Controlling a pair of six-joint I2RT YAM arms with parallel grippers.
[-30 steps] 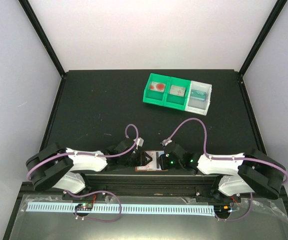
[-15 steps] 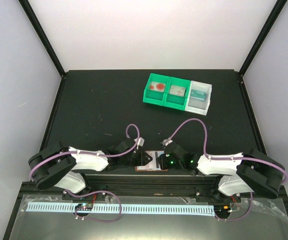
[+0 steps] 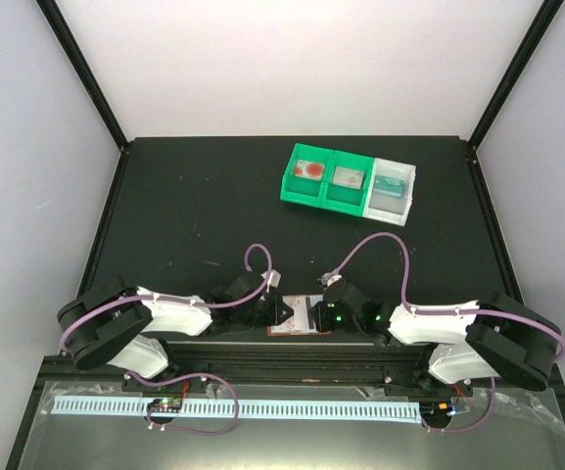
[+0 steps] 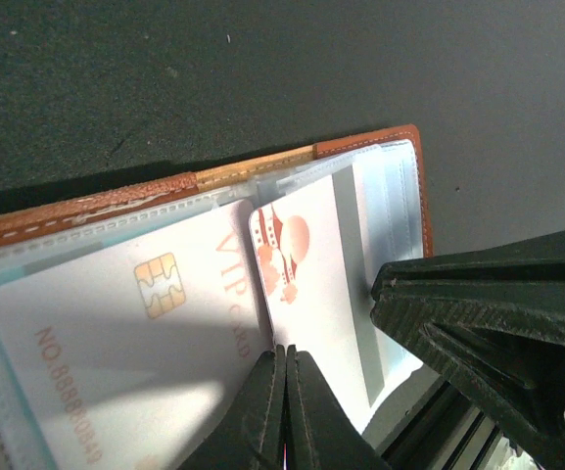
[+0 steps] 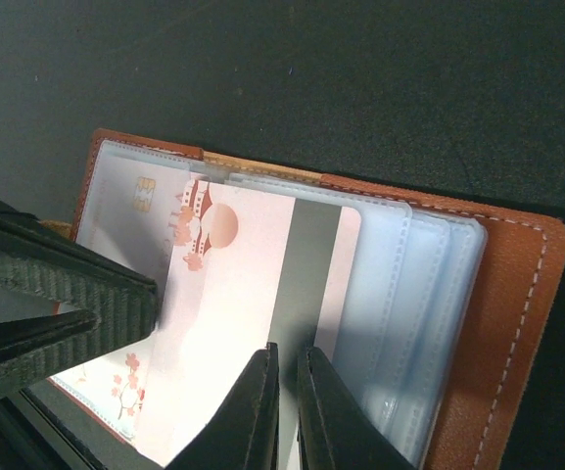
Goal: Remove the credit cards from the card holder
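The left fingers (image 4: 262, 411) have closed tight, tips touching the pinkish-white credit card (image 4: 306, 284).

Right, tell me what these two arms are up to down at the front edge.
Both arms meet over the open card holder near their bases. A pinkish-white card sits partly out of its clear sleeve. The left gripper is shut at one edge of that card, the right gripper almost shut at its dark stripe; whether either actually pinches it is unclear. A chip card lies in its sleeve.
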